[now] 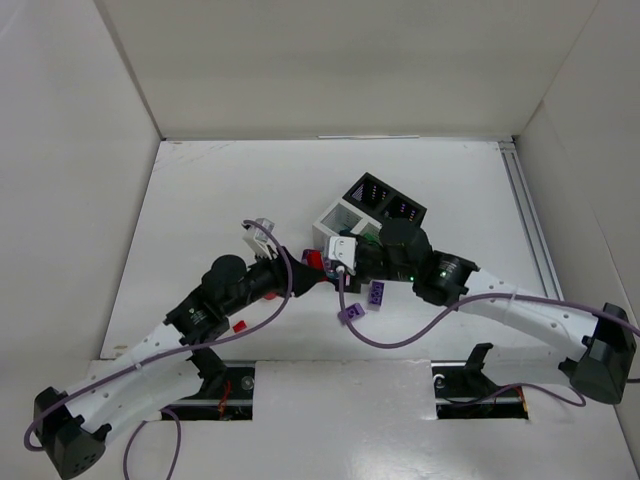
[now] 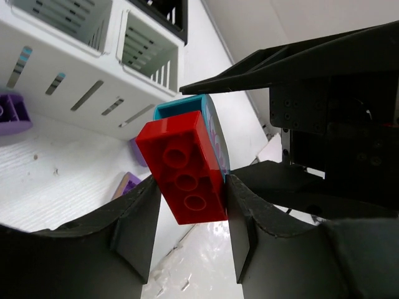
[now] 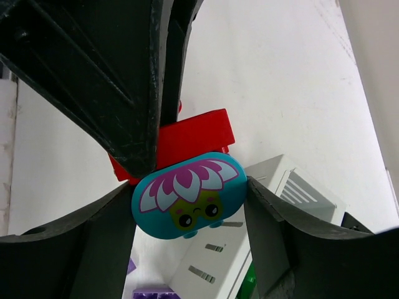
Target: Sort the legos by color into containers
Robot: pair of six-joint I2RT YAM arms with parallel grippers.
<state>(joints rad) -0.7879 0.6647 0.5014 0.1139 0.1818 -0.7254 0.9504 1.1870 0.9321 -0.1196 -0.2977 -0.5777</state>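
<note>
Red lego (image 2: 186,167) clamped between jaws, left gripper (image 2: 191,187)

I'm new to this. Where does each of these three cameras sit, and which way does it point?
Top external: fixed overhead, looking down at the table and bins; left arm and right arm show.
Left wrist: rides the left arm, looking along the left tool gripping a red brick; own fingers show.
Right wrist: rides the right arm, looking along the right tool gripping a teal piece; own fingers show.
Shared: both wrist views show brick and piece touching, from opposite sides.
</note>
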